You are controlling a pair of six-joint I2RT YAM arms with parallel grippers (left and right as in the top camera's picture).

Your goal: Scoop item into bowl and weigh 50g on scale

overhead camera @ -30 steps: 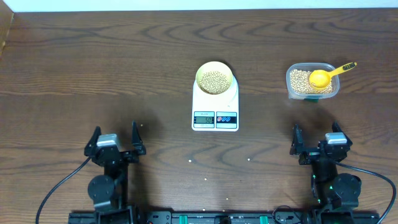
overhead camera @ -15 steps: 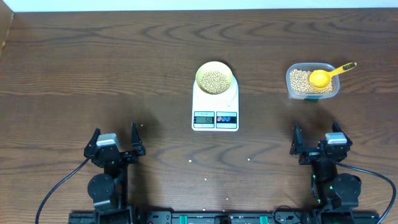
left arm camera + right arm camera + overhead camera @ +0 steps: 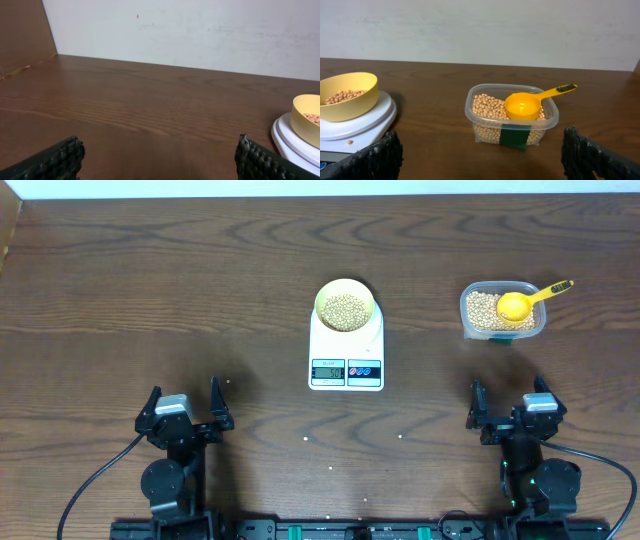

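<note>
arms (image 3: 165, 475): black | wrist blocks (image 3: 173, 405): grey | end effector pads (image 3: 260, 162): black, ribbed | cables (image 3: 100, 470): black

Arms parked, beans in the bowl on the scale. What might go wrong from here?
A stray bean lies on the scale beside the bowl, so the reading may overstate the bowl's contents. The scoop has its handle hanging over the tub; a passing arm might flip it out. Loose beans on the table may get pushed around.
</note>
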